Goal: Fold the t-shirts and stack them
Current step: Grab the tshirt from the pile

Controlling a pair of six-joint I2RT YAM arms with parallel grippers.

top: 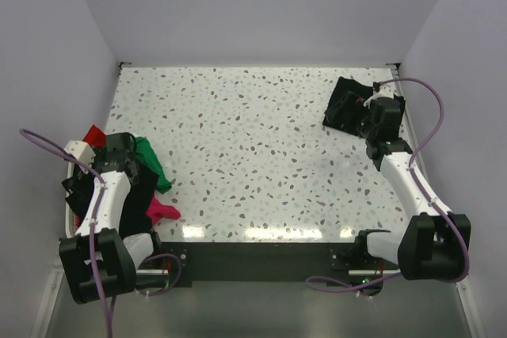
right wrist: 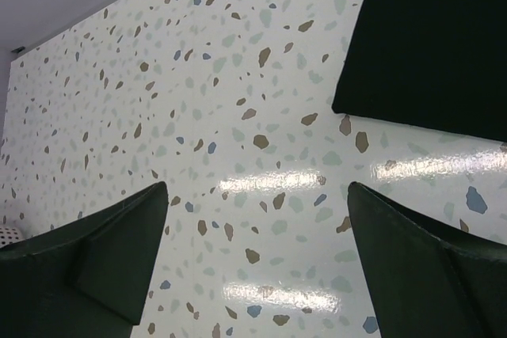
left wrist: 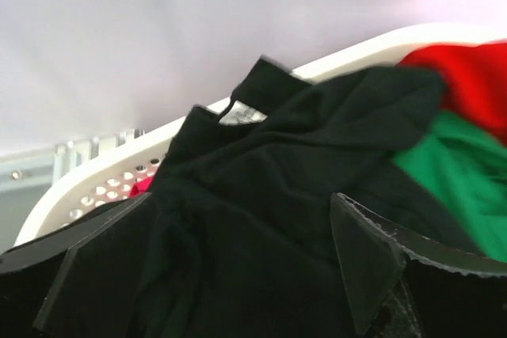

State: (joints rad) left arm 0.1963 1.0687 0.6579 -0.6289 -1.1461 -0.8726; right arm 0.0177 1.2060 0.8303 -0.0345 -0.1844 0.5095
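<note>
Pale walls closed in a glossy, speckled terrazzo tabletop (top: pixel 253 156). At its left edge sat a white perforated plastic basket (left wrist: pixel 348 57) heaped with crumpled shirts. A red cloth t-shirt (left wrist: pixel 475 77) lay at the far side, and a bright green t-shirt (top: pixel 150 162) spilled over the rim onto the table. A magenta t-shirt (top: pixel 162 211) hung out at the near corner, and a rumpled matte black t-shirt (left wrist: pixel 261 164) lay on top.

The left gripper (left wrist: pixel 238 263) hung right over that rumpled shirt. Its fingers were spread wide on either side of a ridge of cloth and not closed on it. Whether the pads touched the fabric could not be told.

Toward the far right corner lay a folded black t-shirt (top: pixel 342 104), a flat, neat rectangle on the tabletop. The right gripper (right wrist: pixel 255 203) hovered just beside it, fingers wide apart with only speckled surface between them.

By the look of it, the job was barely begun. One shirt appeared folded and set down as the base of the stack. At least four were left unfolded in the basket, and none was spread out for folding. Drawing the top black one out looked like the step in hand.
</note>
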